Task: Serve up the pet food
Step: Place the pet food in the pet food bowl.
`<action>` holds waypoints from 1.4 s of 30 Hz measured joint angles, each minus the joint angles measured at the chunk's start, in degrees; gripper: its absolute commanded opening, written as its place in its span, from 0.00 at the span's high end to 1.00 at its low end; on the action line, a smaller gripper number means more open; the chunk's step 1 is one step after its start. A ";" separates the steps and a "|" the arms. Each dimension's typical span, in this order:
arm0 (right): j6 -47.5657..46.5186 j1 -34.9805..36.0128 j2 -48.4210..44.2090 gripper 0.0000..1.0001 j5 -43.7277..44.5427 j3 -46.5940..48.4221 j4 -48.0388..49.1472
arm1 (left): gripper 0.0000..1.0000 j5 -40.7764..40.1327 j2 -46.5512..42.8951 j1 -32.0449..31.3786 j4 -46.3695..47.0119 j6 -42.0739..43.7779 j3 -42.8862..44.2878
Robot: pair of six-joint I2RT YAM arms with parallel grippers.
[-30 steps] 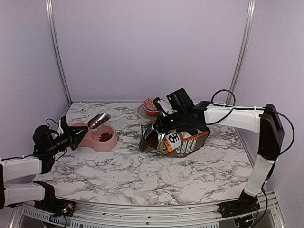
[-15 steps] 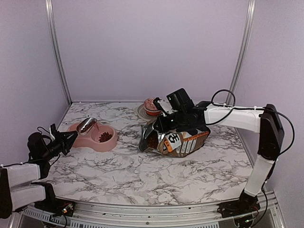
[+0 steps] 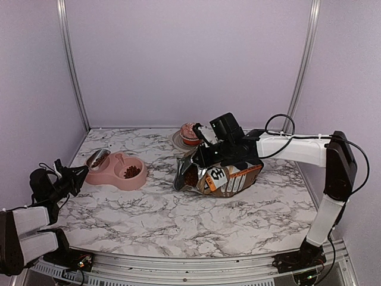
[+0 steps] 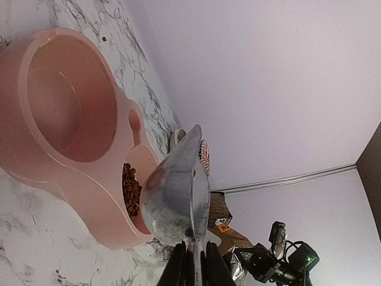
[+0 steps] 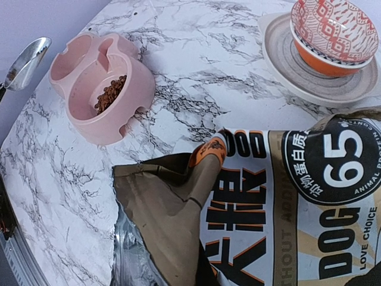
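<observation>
The pet food (image 3: 132,171) lies as dark kibble in the right well of a pink double bowl (image 3: 113,177); its left well holds none. It also shows in the left wrist view (image 4: 131,187) and the right wrist view (image 5: 110,92). More kibble shows in the mouth of the printed bag (image 3: 190,177). My left gripper (image 4: 194,271) is shut on the handle of a metal scoop (image 4: 172,196), which is empty, turned on its side and over the bowl's left end. My right gripper (image 3: 207,157) is on the bag (image 5: 286,196), holding its torn flap up; its fingers are hidden.
A red-and-white patterned bowl, orange below, stands on a grey plate (image 5: 309,83) behind the bag. Lilac walls close the table at the left, back and right. The left arm (image 3: 36,217) is low at the table's left edge.
The left gripper has drawn back to the left and down. The scoop has moved from over the kibble well to the bowl's left end. The right arm and bag have not moved.
</observation>
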 measured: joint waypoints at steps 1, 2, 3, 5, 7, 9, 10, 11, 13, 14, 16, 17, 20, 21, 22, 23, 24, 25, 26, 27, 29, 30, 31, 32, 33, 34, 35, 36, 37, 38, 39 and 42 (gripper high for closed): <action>0.02 0.00 -0.22 1.00 0.07 -0.48 0.52 | 1.00 0.02 0.00 0.35 -0.37 0.24 0.00; 0.00 0.00 -0.37 1.00 0.07 -0.83 0.90 | 1.00 0.04 0.00 0.61 -0.72 0.44 0.00; 0.00 -0.02 -0.55 1.00 0.00 -1.18 1.38 | 1.00 0.11 0.00 0.90 -1.16 0.70 0.00; 0.00 -0.09 -0.72 1.00 -0.26 -1.70 2.08 | 1.00 0.20 0.00 1.42 -2.03 1.22 0.00; 0.02 -0.24 -0.72 1.00 -0.74 -1.77 2.21 | 1.00 0.35 0.00 1.95 -2.78 1.77 0.00; 0.02 -0.50 -0.72 1.00 -1.51 -1.81 2.36 | 1.00 0.37 0.00 2.40 -3.50 2.25 0.00; 0.02 -0.66 -0.72 1.00 -1.86 -1.95 2.54 | 1.00 0.37 0.00 2.69 -3.98 2.45 0.00; 0.00 -0.76 -0.72 1.00 -2.08 -2.03 2.60 | 1.00 0.35 0.00 2.93 -4.33 2.58 0.00; -0.11 -0.85 -0.70 1.00 -2.40 -2.03 2.64 | 1.00 0.31 -0.07 3.45 -5.33 2.93 0.00; -0.22 -0.90 -0.70 1.00 -2.58 -2.03 2.71 | 1.00 0.28 -0.13 3.65 -5.73 3.15 0.00; -0.50 -0.94 -0.70 1.00 -2.80 -2.10 2.78 | 1.00 0.13 -0.39 4.07 -6.88 3.96 0.02; -0.74 -0.96 -0.70 1.00 -2.91 -2.10 2.80 | 1.00 0.09 -0.46 4.28 -7.21 4.11 0.02; -1.33 -0.98 -0.66 1.00 -3.28 -2.10 2.80 | 1.00 -0.17 -0.92 4.74 -9.25 5.20 0.26; -1.38 -1.01 -0.61 1.00 -3.34 -2.10 2.80 | 1.00 -0.24 -1.18 4.94 -10.10 5.51 0.39; -1.44 -1.01 -0.55 1.00 -3.45 -2.10 2.82 | 1.00 -0.50 -1.60 5.16 -11.17 6.03 0.59; -1.51 -1.01 -0.48 1.00 -3.50 -2.10 2.82 | 1.00 -0.74 -2.01 5.31 -12.20 6.58 0.76; -1.55 -1.01 -0.37 1.00 -3.54 -2.10 2.86 | 1.00 -1.14 -2.56 5.53 -13.62 7.19 1.11; -1.57 -1.01 -0.31 1.00 -3.63 -2.10 2.84 | 1.00 -1.62 -3.10 5.66 -15.10 8.00 1.55; -1.62 -1.01 -0.24 1.00 -3.67 -2.10 2.86 | 1.00 -1.92 -3.52 5.77 -16.46 8.79 2.05; -1.70 -1.01 -0.22 1.00 -3.69 -2.10 2.91 | 1.00 -2.51 -3.91 5.81 -18.12 9.62 2.75; -1.75 -1.01 -0.22 1.00 -3.69 -2.10 2.95 | 1.00 -3.63 -4.35 5.86 -21.29 11.34 4.42; -1.77 -1.01 -0.22 1.00 -3.69 -2.10 2.95 | 1.00 -4.17 -4.50 5.88 -22.43 11.96 5.11; -1.77 -1.01 -0.20 1.00 -3.72 -2.10 2.95 | 1.00 -4.76 -4.63 5.88 -23.63 12.79 5.86; -1.77 -1.01 -0.20 1.00 -3.72 -2.10 2.97 | 1.00 -5.33 -4.70 5.88 -24.81 13.53 6.54; -1.79 -1.01 -0.15 1.00 -3.74 -2.10 2.97 | 1.00 -5.77 -4.68 5.88 -25.90 14.19 7.10; -1.79 -1.01 -0.13 1.00 -3.74 -2.10 2.99 | 1.00 -6.27 -4.61 5.88 -26.97 14.82 7.65; -1.81 -1.01 -0.09 1.00 -3.74 -2.10 2.99 | 1.00 -6.71 -4.52 5.88 -28.15 15.56 8.26; -1.86 -1.01 -0.04 1.00 -3.76 -2.10 2.99 | 1.00 -7.19 -4.31 5.88 -29.49 16.39 9.03; -1.97 -1.01 -0.02 1.00 -3.76 -2.10 3.02 | 1.00 -7.69 -4.04 5.90 -30.60 17.20 9.64; -2.05 -1.01 -0.02 1.00 -3.78 -2.10 3.04 | 1.00 -8.24 -3.76 5.90 -32.13 18.18 10.43; -2.19 -1.01 0.00 1.00 -3.76 -2.12 3.06 | 1.00 -8.83 -3.50 5.90 -33.59 19.12 11.19; -2.40 -1.01 0.00 1.00 -3.78 -2.49 3.50 | 1.00 -10.69 -2.95 5.90 -38.07 22.12 13.81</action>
